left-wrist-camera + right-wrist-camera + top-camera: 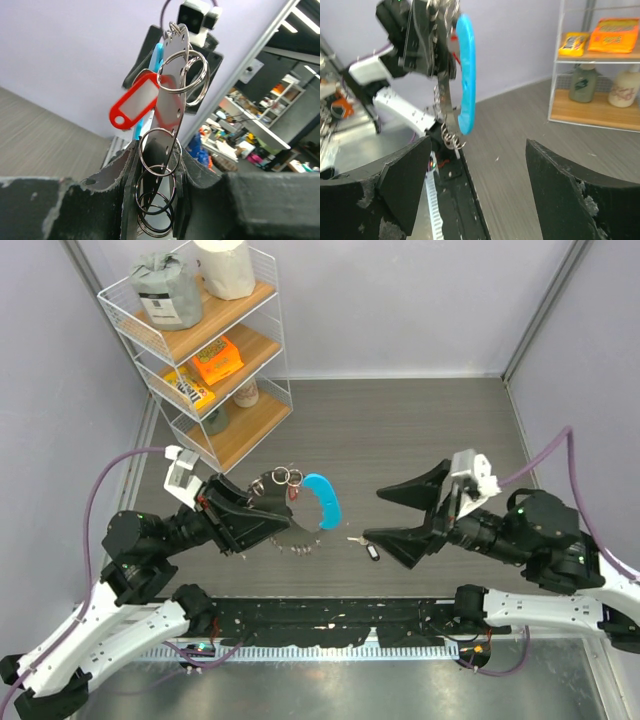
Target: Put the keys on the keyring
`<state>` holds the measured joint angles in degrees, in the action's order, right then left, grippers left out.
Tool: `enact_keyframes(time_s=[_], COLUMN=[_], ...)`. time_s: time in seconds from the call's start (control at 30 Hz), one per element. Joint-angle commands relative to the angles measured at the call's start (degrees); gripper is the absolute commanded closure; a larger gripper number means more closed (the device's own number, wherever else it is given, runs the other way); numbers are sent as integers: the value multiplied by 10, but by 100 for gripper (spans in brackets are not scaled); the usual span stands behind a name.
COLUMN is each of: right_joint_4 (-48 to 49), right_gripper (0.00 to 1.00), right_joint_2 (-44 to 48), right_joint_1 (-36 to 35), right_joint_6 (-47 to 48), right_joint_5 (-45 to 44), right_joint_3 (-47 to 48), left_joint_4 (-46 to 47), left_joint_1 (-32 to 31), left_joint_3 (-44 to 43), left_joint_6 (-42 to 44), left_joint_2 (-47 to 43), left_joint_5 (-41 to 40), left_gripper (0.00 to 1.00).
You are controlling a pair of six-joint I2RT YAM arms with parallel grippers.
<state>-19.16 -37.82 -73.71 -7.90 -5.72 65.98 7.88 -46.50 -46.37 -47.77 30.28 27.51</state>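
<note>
My left gripper [272, 516] is shut on the keyring [288, 478], pinching a flat silvery plate and several thin metal rings [172, 75] between its fingers [125, 190]. A bright blue curved tag [324, 499] and a red tag [134, 102] hang from it. A row of small metal rings sits along the plate's low edge, and it also shows in the right wrist view [449, 138] beside the blue tag [466, 75]. My right gripper [375, 514] is wide open and empty, facing the bundle from the right. A small loose key with a dark fob [371, 550] lies on the table under it.
A white wire shelf rack [205, 350] with wooden shelves stands at the back left, holding paper rolls, snack boxes and bottles. It also shows in the right wrist view [600, 75]. Purple walls enclose the grey table [420, 430].
</note>
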Motion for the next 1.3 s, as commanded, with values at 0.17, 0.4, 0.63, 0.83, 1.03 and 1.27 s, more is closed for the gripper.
enact_keyframes(time_s=[0.17, 0.4, 0.63, 0.83, 1.03, 1.27], right_joint_4=[31, 72, 107, 119, 127, 185], right_gripper=[18, 22, 28, 46, 94, 94], right_joint_2=[-66, -104, -126, -134, -146, -127], right_joint_1=[-1, -1, -1, -1, -1, -1], right_joint_6=[39, 31, 22, 15, 6, -10], right_joint_5=[155, 180, 191, 193, 201, 175], right_joint_3=[11, 34, 49, 57, 62, 28], left_joint_4=[135, 160, 166, 169, 179, 150], left_joint_1=[1, 1, 1, 1, 1, 1], left_joint_3=[-1, 3, 4, 5, 6, 7], left_joint_6=[-81, -94, -92, -88, -94, -78], left_joint_2=[16, 25, 25, 22, 27, 11], left_joint_5=[55, 69, 78, 84, 93, 73], left_gripper=[100, 100, 100, 100, 100, 86])
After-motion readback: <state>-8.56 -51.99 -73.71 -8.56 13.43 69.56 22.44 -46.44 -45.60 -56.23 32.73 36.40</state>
